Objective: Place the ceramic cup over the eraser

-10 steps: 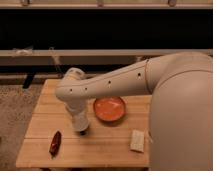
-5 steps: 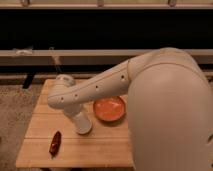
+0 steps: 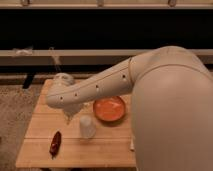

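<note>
The ceramic cup [image 3: 87, 126] is small, white and tapered. It stands on the wooden table [image 3: 40, 125] just left of the orange bowl [image 3: 109, 109], and nothing holds it. The gripper [image 3: 69, 118] hangs below the arm's wrist [image 3: 64, 94], just left of the cup and slightly above it. It appears apart from the cup. The black eraser is not visible anywhere on the table.
A red pepper-like object [image 3: 55, 143] lies near the table's front left. My large white arm [image 3: 165, 100] crosses the view from the right and hides the table's right side. A dark shelf and rail [image 3: 100, 52] run behind the table.
The arm has swung closer and now covers more of the right side, hiding the pale block. The gripper has drawn off the cup to the left, and the cup stays on the table.
</note>
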You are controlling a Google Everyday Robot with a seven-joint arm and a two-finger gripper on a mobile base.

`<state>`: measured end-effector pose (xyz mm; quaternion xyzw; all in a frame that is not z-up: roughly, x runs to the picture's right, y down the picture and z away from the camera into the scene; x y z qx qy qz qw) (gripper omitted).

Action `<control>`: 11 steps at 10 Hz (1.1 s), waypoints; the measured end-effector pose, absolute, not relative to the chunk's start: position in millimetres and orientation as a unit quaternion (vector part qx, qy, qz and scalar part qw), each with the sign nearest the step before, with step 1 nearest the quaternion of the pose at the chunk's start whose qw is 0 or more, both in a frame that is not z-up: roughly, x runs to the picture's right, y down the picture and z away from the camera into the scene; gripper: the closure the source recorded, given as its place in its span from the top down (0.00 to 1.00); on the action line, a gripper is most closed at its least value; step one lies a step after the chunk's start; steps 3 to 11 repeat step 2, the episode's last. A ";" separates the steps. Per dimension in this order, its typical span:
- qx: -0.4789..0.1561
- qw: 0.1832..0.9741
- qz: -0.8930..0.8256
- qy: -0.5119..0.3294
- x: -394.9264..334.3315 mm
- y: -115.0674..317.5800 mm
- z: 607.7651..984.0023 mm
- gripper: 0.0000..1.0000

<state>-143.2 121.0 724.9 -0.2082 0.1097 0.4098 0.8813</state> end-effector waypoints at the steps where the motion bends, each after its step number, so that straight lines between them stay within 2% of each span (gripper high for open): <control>1: -0.214 0.879 0.414 0.099 -141.9 110.7 716.1 0.80; 11: -0.221 0.875 0.422 0.090 -140.2 102.0 709.3 0.80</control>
